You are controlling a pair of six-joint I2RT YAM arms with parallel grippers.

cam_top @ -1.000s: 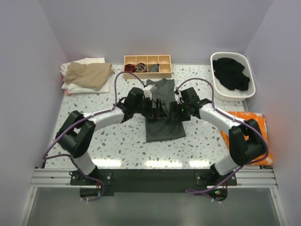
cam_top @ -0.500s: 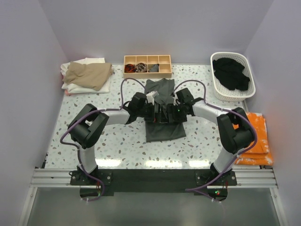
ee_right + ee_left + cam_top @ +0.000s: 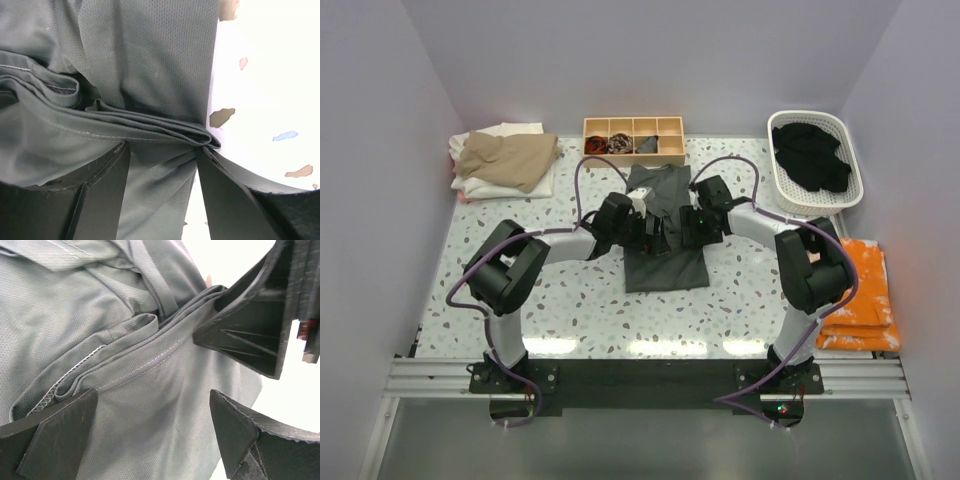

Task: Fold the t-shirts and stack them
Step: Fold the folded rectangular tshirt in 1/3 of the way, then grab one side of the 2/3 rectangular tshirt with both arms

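From above, the dark arms bunch over the middle of the grey t-shirt (image 3: pixel 665 272) and hide that part; only its near end and its far end show. It lies in the middle of the counter (image 3: pixel 570 300), between the two arms. Up close, the left hand (image 3: pixel 154 395) is open as wide as it goes, with its fingers (image 3: pixel 55 435) on either side of a rumpled seam, and it holds nothing. The right hand (image 3: pixel 162 150) is about half open; a folded edge of many layers lies across between its fingertips, and we see no squeeze on it. Both close views are filled with grey cloth, so the rest of the shirt is cut off there. We count two arms and two hands, and one grey t-shirt. There is one tan shirt (image 3: pixel 505 158) on top of white shirts (image 3: pixel 510 130) at the far left; we cannot count the white ones. One basket (image 3: pixel 802 116) holds black shirts (image 3: pixel 810 155), too lumped to count. There is one wooden tray (image 3: pixel 660 160) with small rolled things in it, and some orange cloth (image 3: pixel 865 300) partly behind the right arm.
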